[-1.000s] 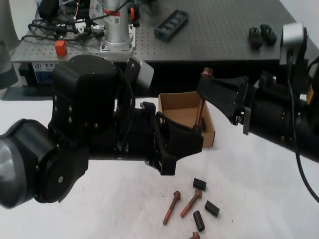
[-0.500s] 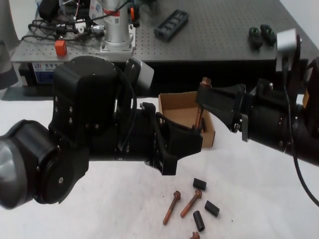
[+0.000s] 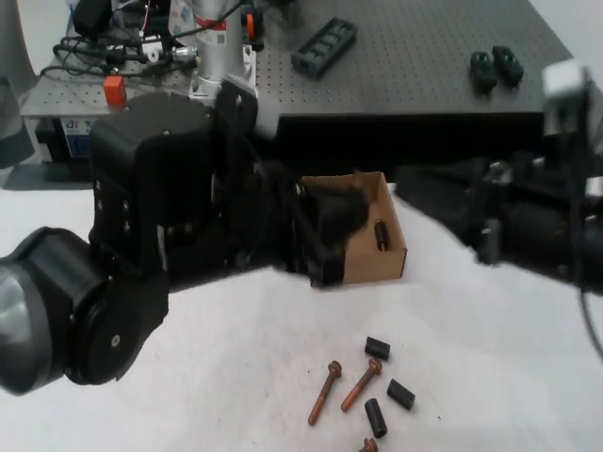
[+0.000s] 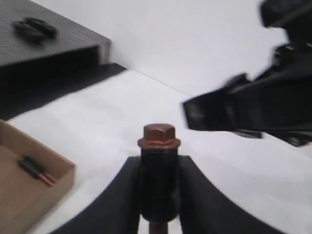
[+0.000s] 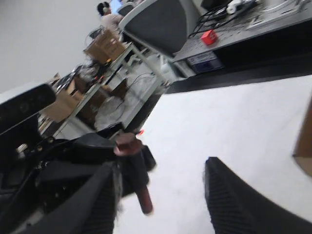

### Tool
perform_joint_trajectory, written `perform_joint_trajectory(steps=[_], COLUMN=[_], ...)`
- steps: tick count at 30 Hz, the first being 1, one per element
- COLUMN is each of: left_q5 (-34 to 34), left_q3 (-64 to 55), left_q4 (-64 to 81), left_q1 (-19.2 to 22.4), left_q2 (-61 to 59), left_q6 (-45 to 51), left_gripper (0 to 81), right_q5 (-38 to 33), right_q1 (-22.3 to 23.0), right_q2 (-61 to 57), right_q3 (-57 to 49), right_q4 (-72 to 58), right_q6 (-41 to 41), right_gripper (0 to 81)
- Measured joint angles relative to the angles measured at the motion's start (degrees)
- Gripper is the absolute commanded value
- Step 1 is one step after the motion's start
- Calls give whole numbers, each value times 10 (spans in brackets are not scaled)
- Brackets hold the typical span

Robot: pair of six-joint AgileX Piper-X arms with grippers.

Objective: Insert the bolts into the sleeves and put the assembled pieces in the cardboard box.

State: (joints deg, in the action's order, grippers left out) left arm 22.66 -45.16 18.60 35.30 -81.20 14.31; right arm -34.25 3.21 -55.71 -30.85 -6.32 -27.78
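Left wrist view, left hand [image 4: 159, 168] clamping bolt [image 4: 158, 136] in sleeve [image 4: 158, 195]

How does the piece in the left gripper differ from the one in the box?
The held piece is clamped by its sleeve in the left gripper; the boxed piece lies loose in the cardboard box. The held piece stands roughly upright; the boxed piece lies on its side. Both are copper bolts in black sleeves.

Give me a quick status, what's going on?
Left gripper shut on sleeved bolt, near cardboard box. Right gripper open, facing it. One assembled piece in box; loose bolts, sleeves on bench.
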Motion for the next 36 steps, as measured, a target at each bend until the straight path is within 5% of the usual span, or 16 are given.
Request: perform_joint_trajectory(steps=[5, 11, 17, 22, 30, 36], left_q5=[-63, -86, -87, -85, -82, -65], left_q3=[-188, -536, -731, -768, -782, -806], left_q4=[-90, -364, -519, -567, -576, -616], left_q1=[-12, -12, -12, -12, -13, -14], left_q2=[-145, -409, -568, -600, -603, -583], left_q6=[97, 103, 93, 91, 89, 80], left_gripper=[7, 7, 7, 27, 350, 352], right_q5=[62, 107, 117, 130, 189, 239], right_q1=[-77, -83, -83, -83, -50, 28], right_q2=[41, 40, 40, 40, 6, -99], right_q3=[0, 0, 0, 0, -11, -55], right_q4=[169, 242, 258, 267, 356, 402], right_q6=[81, 101, 105, 121, 238, 323], right_gripper=[396, 396, 396, 391, 372, 372])
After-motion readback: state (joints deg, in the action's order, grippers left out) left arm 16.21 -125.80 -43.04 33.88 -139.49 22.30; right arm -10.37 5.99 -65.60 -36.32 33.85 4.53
